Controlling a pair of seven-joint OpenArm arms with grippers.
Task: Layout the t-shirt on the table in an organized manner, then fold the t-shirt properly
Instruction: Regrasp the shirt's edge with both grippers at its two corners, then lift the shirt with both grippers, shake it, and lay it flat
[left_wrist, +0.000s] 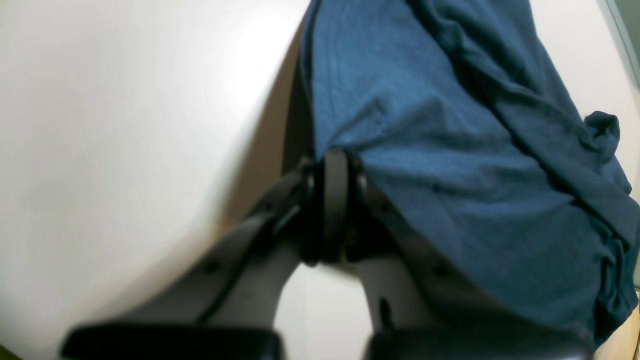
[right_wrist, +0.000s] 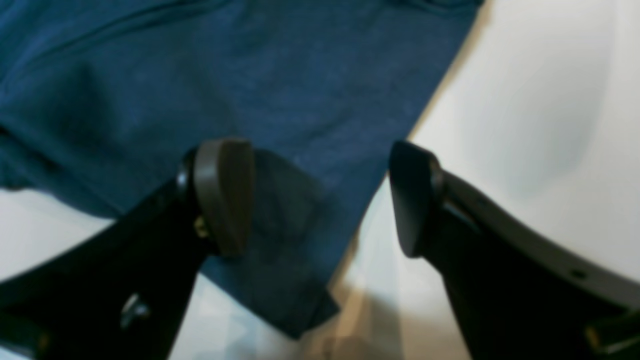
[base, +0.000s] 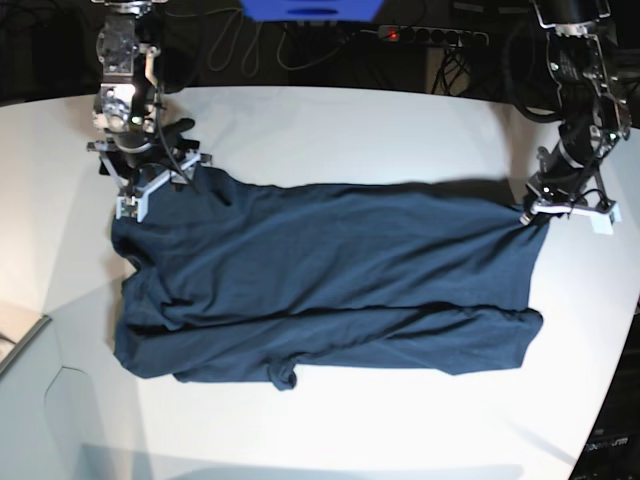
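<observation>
We are laying the t-shirt (base: 330, 285) out flat on the worktop (base: 350, 125). At far left, our right tool (base: 150, 185) hangs agape over one corner (nothing held). At far right, our left tool (base: 545, 205) pinches the opposite corner taut; next, smooth the rumpled near edge.

t-shirt (base: 330, 285): 1 (navy) | table (base: 350, 130): 1 | left claw (base: 528, 208): 1 | right claw (base: 150, 185): 1

Robotics lab: white table (base: 330, 120) w/ two mounted arms, power strip (base: 430, 35), cables (base: 240, 45) behind.
</observation>
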